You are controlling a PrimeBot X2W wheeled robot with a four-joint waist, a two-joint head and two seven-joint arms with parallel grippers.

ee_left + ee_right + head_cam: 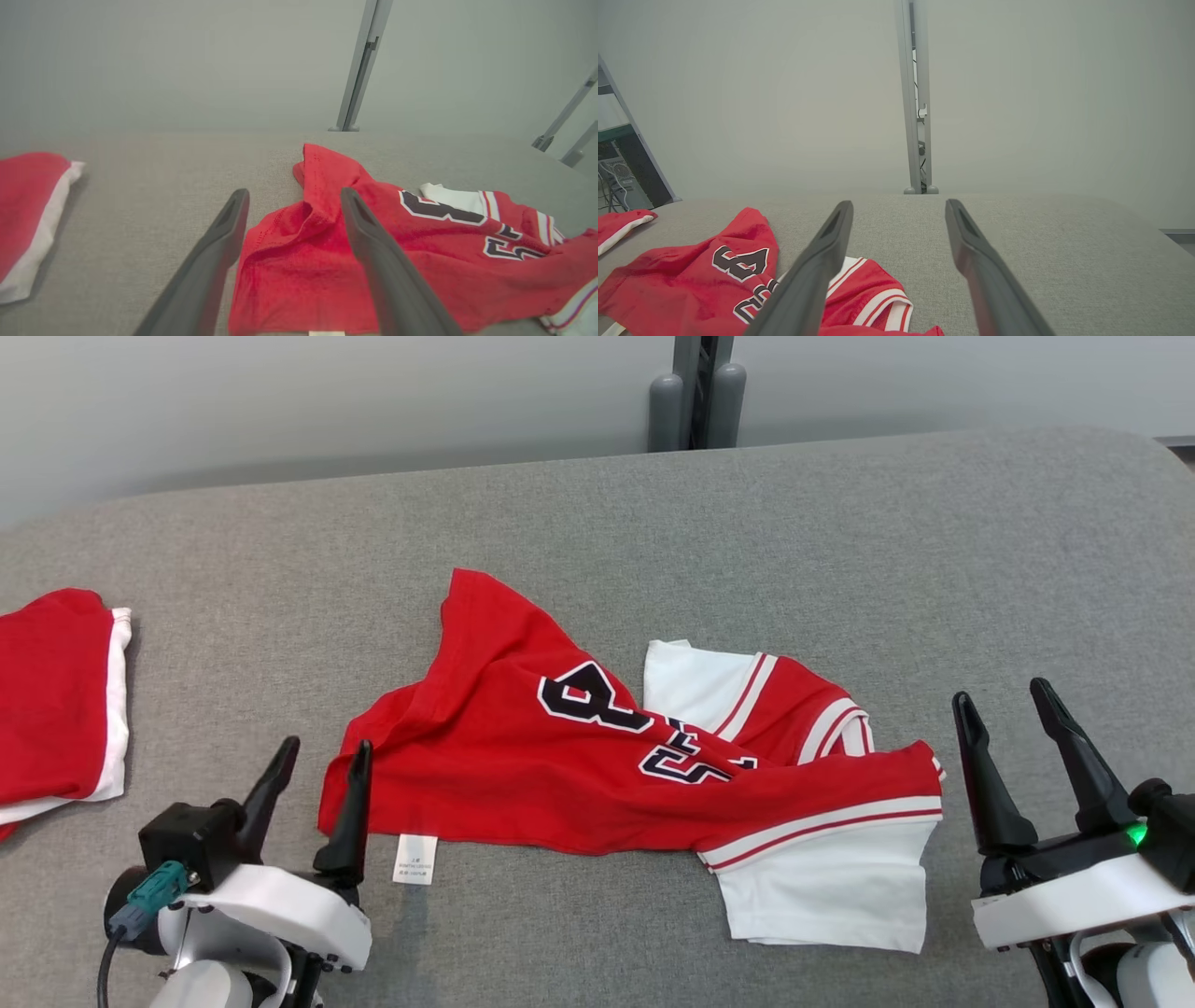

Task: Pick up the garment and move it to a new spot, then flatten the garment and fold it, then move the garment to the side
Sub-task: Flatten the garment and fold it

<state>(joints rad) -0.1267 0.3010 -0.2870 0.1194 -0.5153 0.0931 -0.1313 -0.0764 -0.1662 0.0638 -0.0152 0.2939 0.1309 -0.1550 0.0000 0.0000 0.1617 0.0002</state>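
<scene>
**A:** Where is the jersey lying?

**B:** The red jersey (560, 756) lies crumpled on the grey tabletop (840, 541), roughly between the two hands, with its dark numerals facing up. One white sleeve is bunched at the back and another is spread at the near right corner. A small white label (415, 859) pokes out from the near hem.

**A:** And the hands?

**B:** The left hand (327, 744) sits at the jersey's left corner, fingers spread, gripping nothing. The right hand (1001, 691) is just past the right sleeve, also spread wide and holding nothing.

**A:** What does the left wrist view add?

**B:** It shows the jersey's rumpled left end. One finger is over bare tabletop and the other crosses the red cloth. That finger is not touching it.

**A:** And the right wrist view?

**B:** Its fingers point across bare tabletop toward a grey post (915, 93). The jersey lies low on the left, with one finger crossing in front of the striped sleeve. At the far left, a dark unit with cables (616, 177) stands beyond the tabletop.

**A:** Anything else on the tabletop?

**B:** There is a folded garment (56, 700), red with white trim, at the left edge, well apart from the jersey.
</scene>
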